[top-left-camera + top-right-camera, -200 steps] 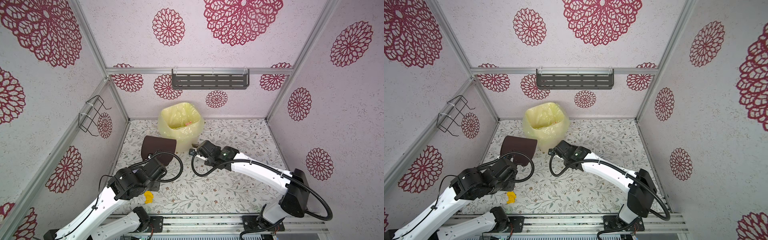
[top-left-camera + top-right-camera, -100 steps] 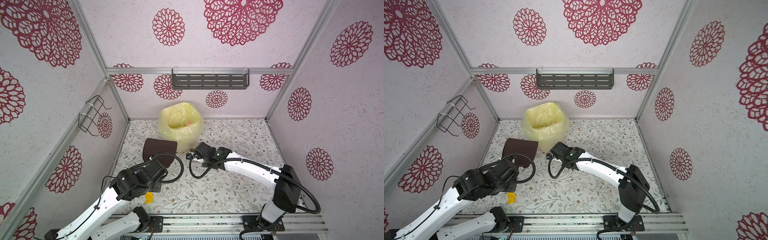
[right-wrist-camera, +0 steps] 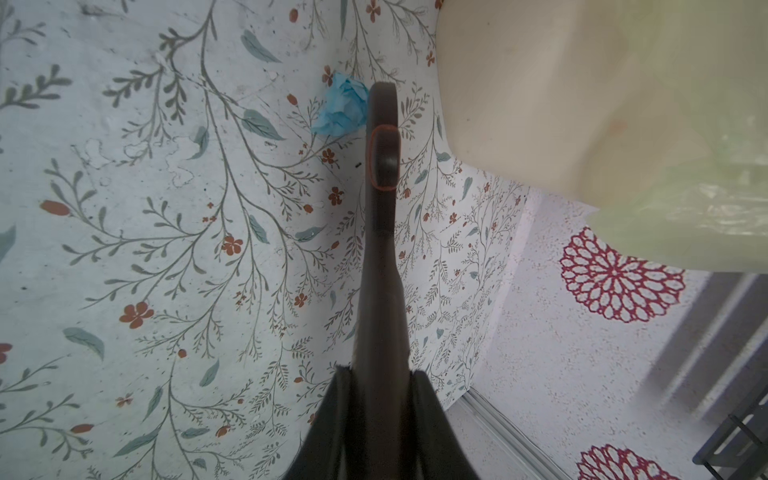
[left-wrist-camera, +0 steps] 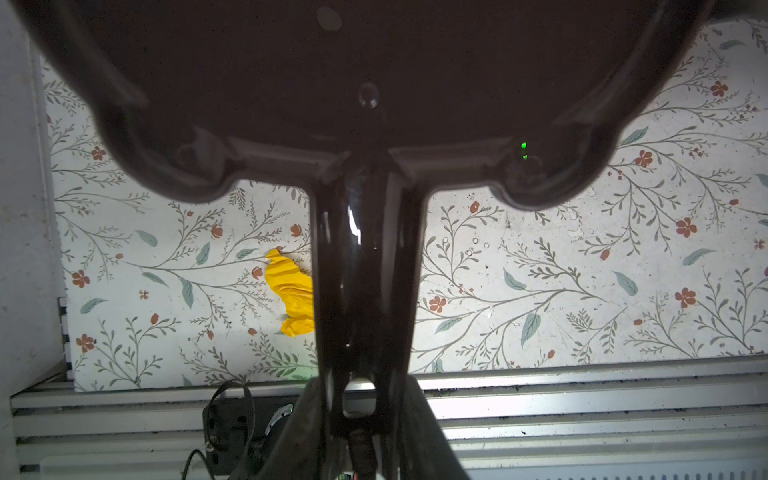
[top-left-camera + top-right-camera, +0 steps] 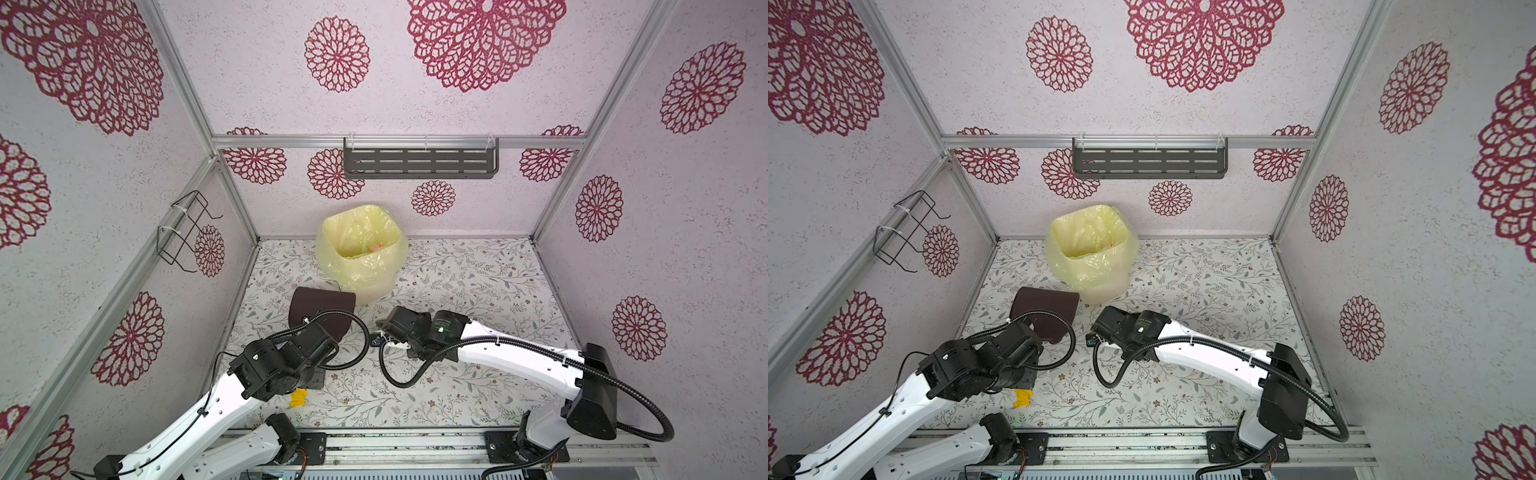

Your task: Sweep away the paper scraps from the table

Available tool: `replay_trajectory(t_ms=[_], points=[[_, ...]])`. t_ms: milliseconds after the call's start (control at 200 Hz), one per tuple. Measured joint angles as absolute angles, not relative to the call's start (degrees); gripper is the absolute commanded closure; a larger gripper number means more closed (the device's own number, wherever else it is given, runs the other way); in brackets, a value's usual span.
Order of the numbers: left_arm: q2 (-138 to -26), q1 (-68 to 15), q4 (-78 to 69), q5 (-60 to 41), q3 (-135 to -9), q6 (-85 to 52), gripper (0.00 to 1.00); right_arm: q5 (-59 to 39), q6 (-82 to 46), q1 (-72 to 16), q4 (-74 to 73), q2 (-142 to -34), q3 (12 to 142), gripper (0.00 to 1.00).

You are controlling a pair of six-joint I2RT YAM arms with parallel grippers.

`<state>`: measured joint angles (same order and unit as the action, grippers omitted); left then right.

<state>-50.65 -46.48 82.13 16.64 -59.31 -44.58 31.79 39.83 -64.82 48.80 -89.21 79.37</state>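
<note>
My left gripper (image 4: 361,386) is shut on the handle of a dark brown dustpan (image 4: 374,83). In both top views the dustpan (image 5: 322,309) (image 5: 1044,309) sits tilted in front of the bin, at the left. A yellow paper scrap (image 4: 291,291) (image 5: 298,399) (image 5: 1021,397) lies on the table (image 5: 457,282) in front of the pan, near the front edge. My right gripper (image 3: 380,374) (image 5: 386,328) is shut on a slim dark brush (image 3: 382,166). A light blue scrap (image 3: 343,106) lies against the brush tip and is hidden in both top views. Pink scraps (image 5: 376,247) lie inside the bin.
A cream bin lined with a yellow bag (image 5: 361,257) (image 5: 1092,253) (image 3: 561,104) stands at the back, close to the brush tip. The left wall runs right beside the dustpan. A metal rail (image 4: 582,399) borders the table's front edge.
My right gripper with the brush drew back toward the table's front. The dustpan shifted slightly nearer the front.
</note>
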Motion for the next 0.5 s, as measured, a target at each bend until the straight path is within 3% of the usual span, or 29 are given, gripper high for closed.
replay_trajectory(t_ms=[500], points=[[-48.42,-46.50,82.21,16.12,-59.02,-47.48,1.00,32.14,46.96,-66.46,40.36,-95.55,79.59,1.00]])
